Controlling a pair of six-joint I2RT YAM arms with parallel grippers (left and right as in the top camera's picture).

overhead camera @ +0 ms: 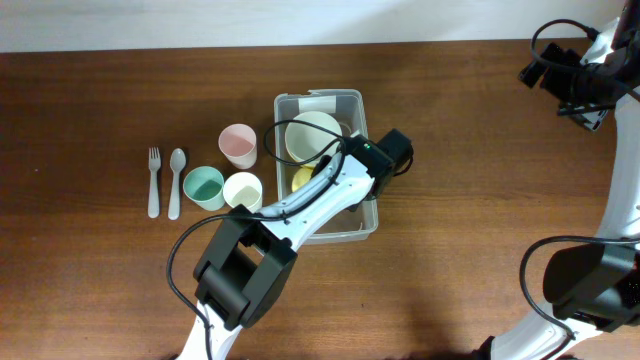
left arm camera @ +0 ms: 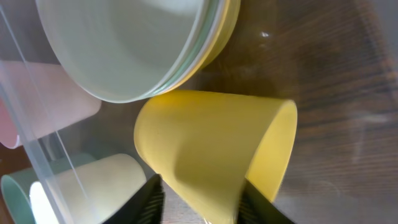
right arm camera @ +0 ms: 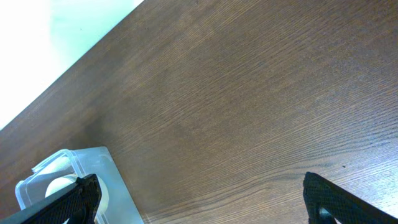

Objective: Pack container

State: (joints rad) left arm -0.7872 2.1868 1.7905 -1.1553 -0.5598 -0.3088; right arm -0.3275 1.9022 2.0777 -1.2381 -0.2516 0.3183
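Container [overhead camera: 352, 100]: clear, table centre; white label [overhead camera: 320, 98] at far rim, writing too small to read | contents: stacked bowls [left arm camera: 124, 43], yellow cup [left arm camera: 211, 149] on its side | left gripper [left arm camera: 202, 202]: closing on yellow cup | right gripper [right arm camera: 199, 199]: wide, far right | left of container: pink cup [overhead camera: 238, 144], green cup [overhead camera: 204, 186], cream cup [overhead camera: 243, 190], fork [overhead camera: 154, 182], spoon [overhead camera: 176, 180]

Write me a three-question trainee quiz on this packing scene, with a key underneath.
1. True or false: the yellow cup is tipped on its side inside the container.
2. How many cups stand outside it?
3. The right claw is: A open over bare wood; B shut on a bowl; C holding a spoon.

Key
1. True.
2. Three: pink cup, green cup, cream cup.
3. A.
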